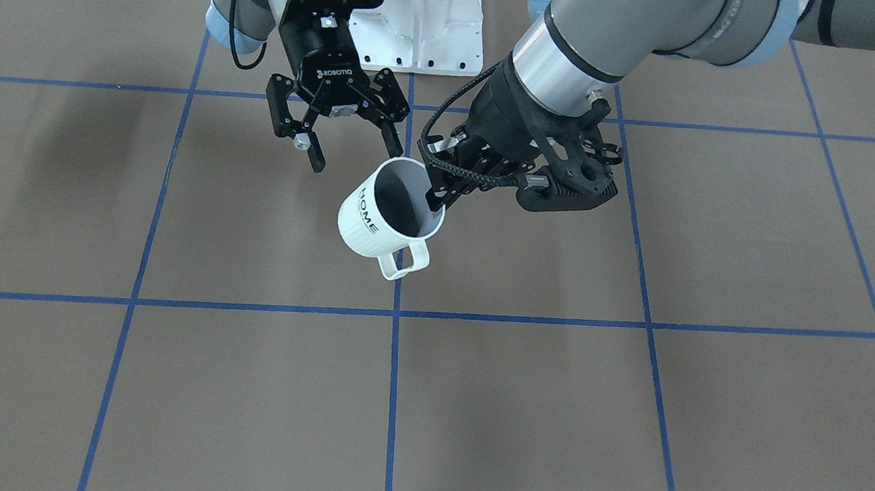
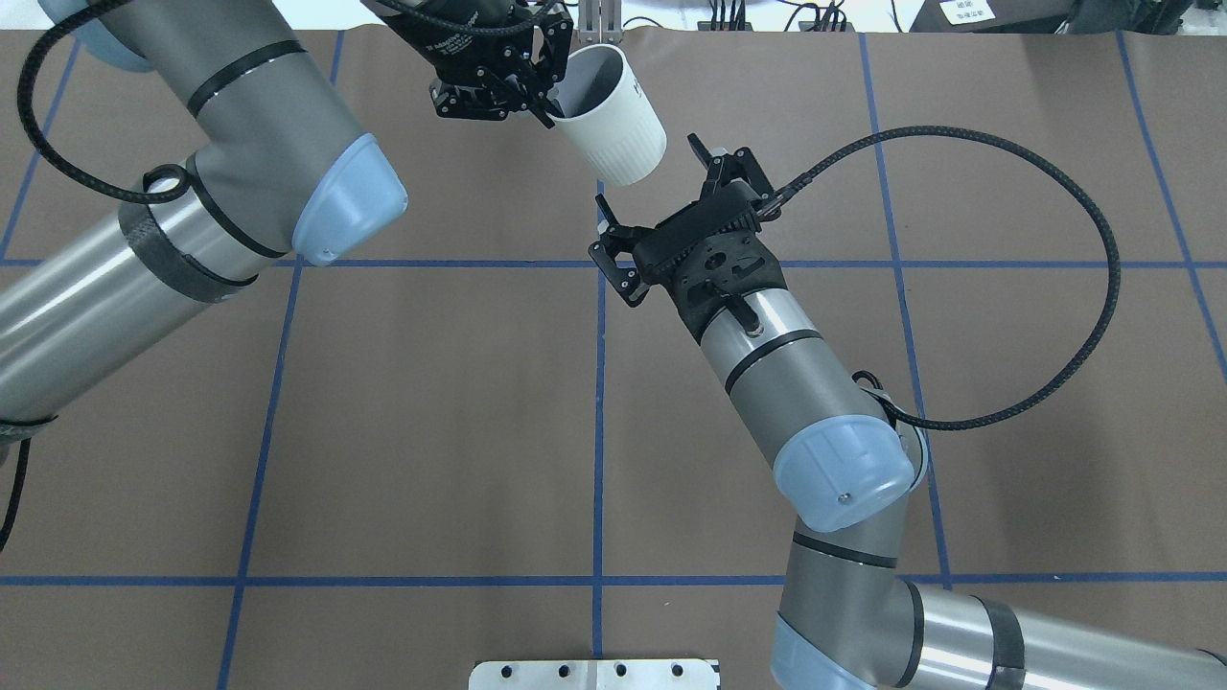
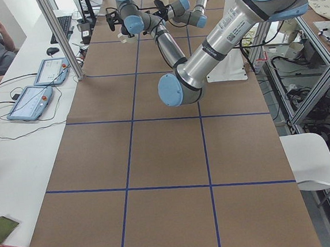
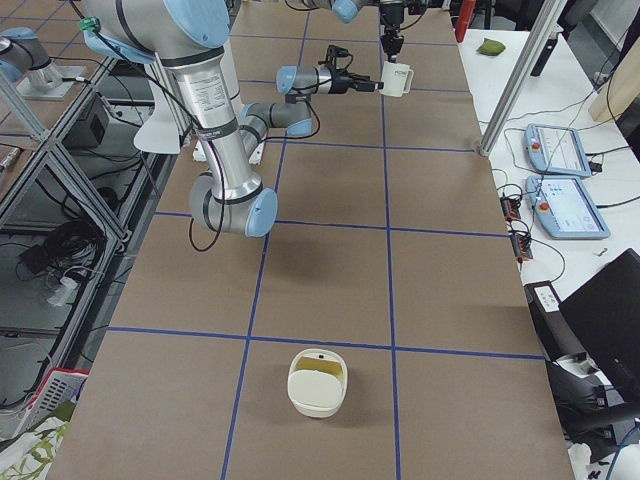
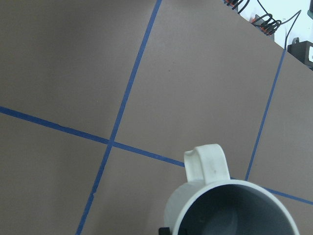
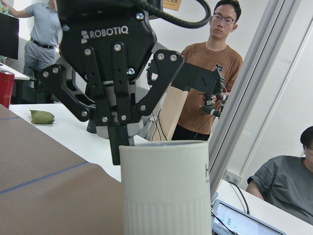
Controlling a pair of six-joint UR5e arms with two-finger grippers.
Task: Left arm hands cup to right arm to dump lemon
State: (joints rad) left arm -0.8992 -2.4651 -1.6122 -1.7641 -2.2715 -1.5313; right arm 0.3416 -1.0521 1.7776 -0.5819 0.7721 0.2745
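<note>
The white ribbed cup [image 1: 381, 214] with "HOME" lettering hangs tilted above the table, its handle toward the front. My left gripper [image 1: 439, 192] is shut on its rim, one finger inside. It also shows in the overhead view [image 2: 544, 103], with the cup [image 2: 621, 120] at the far edge. My right gripper [image 1: 358, 159] is open and empty just beside the cup, not touching it, and its jaws face the cup's base in the overhead view [image 2: 657, 182]. The right wrist view shows the cup's ribbed side [image 6: 166, 191] close ahead. The left wrist view shows its grey inside [image 5: 234, 213]; no lemon is visible.
A cream-white container [image 4: 317, 382] with a yellowish inside sits on the table far from both arms. The white robot base plate [image 1: 423, 26] is behind the grippers. Operators [image 6: 210, 83] stand beyond the table's far side. Tablets [image 4: 560, 175] lie on the side table.
</note>
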